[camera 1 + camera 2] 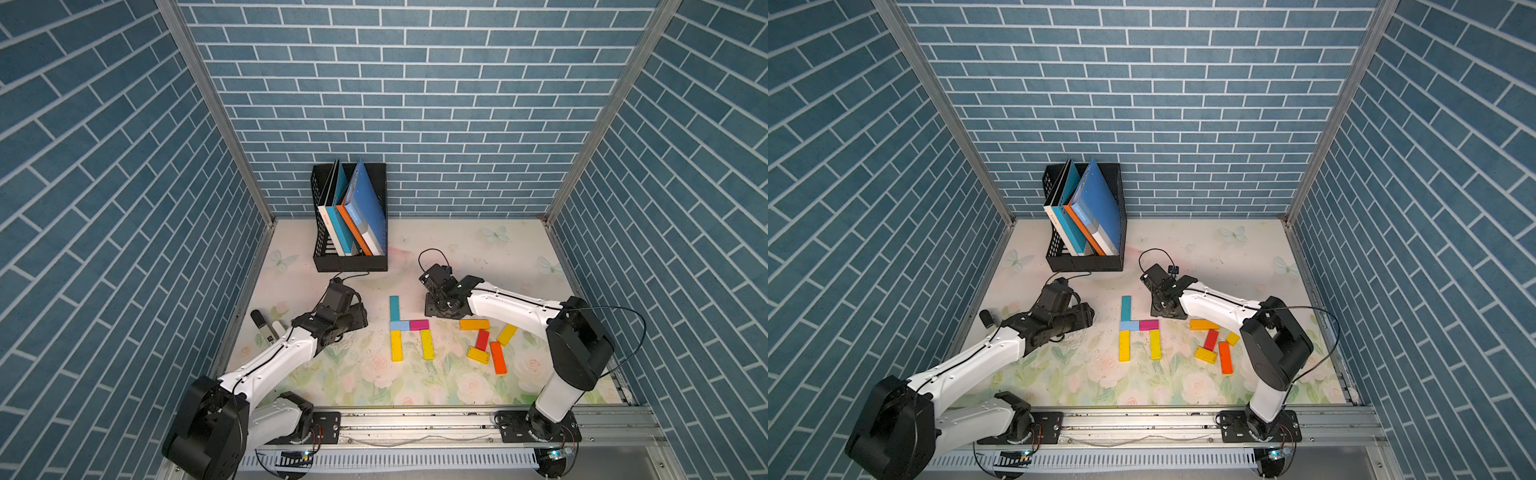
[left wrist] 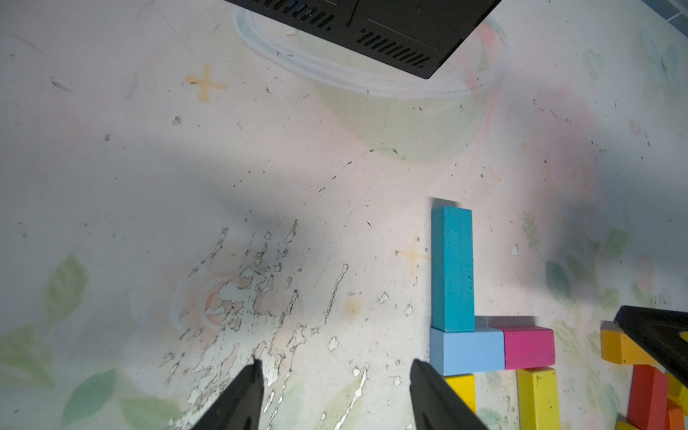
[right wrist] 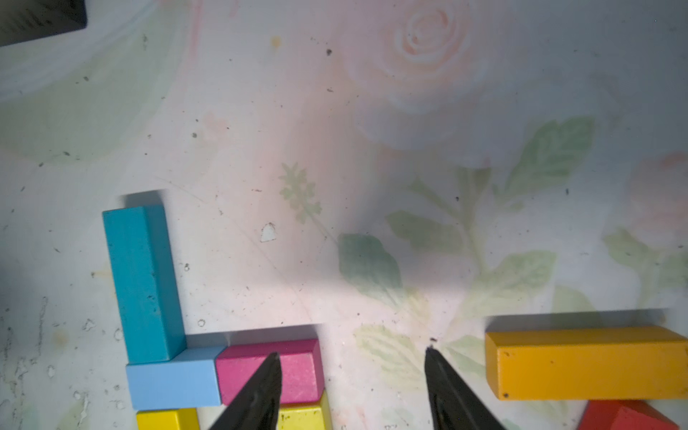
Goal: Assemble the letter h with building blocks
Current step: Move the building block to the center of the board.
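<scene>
In both top views, five building blocks lie joined on the mat: a teal bar (image 1: 394, 308), a light blue block (image 1: 400, 325), a magenta block (image 1: 419, 324) and two yellow bars (image 1: 396, 345) (image 1: 427, 344) below them. To their right lie loose blocks: orange (image 1: 474, 324), red (image 1: 482, 339), yellow (image 1: 507, 335) and others. My right gripper (image 3: 352, 352) hangs open and empty just behind the magenta block (image 3: 298, 368), one finger over it. Left of the joined blocks, my left gripper (image 2: 335, 361) is open over bare mat, one finger beside the light blue block (image 2: 467, 350).
A black file holder (image 1: 349, 262) with upright books stands at the back, left of centre. A black and white marker-like object (image 1: 266, 328) lies by the left wall. Brick-pattern walls close in three sides, and a metal rail (image 1: 415, 419) runs along the front.
</scene>
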Action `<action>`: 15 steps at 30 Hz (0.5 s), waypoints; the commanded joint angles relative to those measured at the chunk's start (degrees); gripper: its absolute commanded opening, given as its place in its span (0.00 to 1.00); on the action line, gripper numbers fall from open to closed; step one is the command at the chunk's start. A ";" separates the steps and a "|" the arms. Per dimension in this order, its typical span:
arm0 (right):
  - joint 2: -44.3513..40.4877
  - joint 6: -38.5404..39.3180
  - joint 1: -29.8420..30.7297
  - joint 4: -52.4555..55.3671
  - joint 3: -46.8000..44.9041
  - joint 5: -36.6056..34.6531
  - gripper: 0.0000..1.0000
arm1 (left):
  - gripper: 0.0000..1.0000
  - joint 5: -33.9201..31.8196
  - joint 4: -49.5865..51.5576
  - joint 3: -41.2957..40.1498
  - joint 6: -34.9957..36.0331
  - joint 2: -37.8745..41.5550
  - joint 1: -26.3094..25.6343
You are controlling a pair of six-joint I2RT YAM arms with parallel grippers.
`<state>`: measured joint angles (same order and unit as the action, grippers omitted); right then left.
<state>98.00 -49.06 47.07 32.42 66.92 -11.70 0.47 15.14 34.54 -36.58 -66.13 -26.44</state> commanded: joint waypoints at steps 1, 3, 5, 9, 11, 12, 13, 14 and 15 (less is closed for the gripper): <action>-5.32 -1.38 -2.15 3.09 -4.83 -1.94 0.60 | 0.69 -0.37 0.28 -0.48 0.72 1.35 -0.01; -9.14 -3.94 -4.28 2.40 -10.62 -2.07 0.58 | 0.69 0.05 -0.04 -0.50 0.72 1.13 -0.06; -12.75 -5.62 -5.99 1.28 -15.12 -1.50 0.58 | 0.68 0.66 -0.36 -0.46 0.82 0.68 -0.06; -18.60 -8.80 -7.54 -0.35 -20.29 -0.24 0.62 | 0.68 1.03 -0.37 -0.16 1.07 0.22 -0.02; -19.58 -9.65 -7.69 -2.00 -21.65 0.83 0.64 | 0.68 1.00 -0.46 -0.26 1.07 0.28 -0.04; -19.68 -10.14 -7.69 -2.79 -22.04 1.22 0.65 | 0.68 0.99 -0.59 -0.30 1.07 0.22 -0.01; -19.56 -10.35 -7.74 -3.61 -22.30 1.56 0.65 | 0.68 1.02 -0.63 -0.38 0.99 0.14 0.04; -19.37 -10.80 -7.78 -4.59 -22.53 2.05 0.66 | 0.68 1.07 -0.72 -0.29 1.03 0.05 -0.02; -19.18 -11.17 -7.78 -5.56 -22.64 2.45 0.65 | 0.68 1.16 -0.72 -0.28 0.99 -0.04 -0.08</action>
<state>78.89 -56.95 39.42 30.20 45.04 -10.70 1.34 15.05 34.54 -36.40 -65.60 -26.44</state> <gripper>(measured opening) 0.655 0.683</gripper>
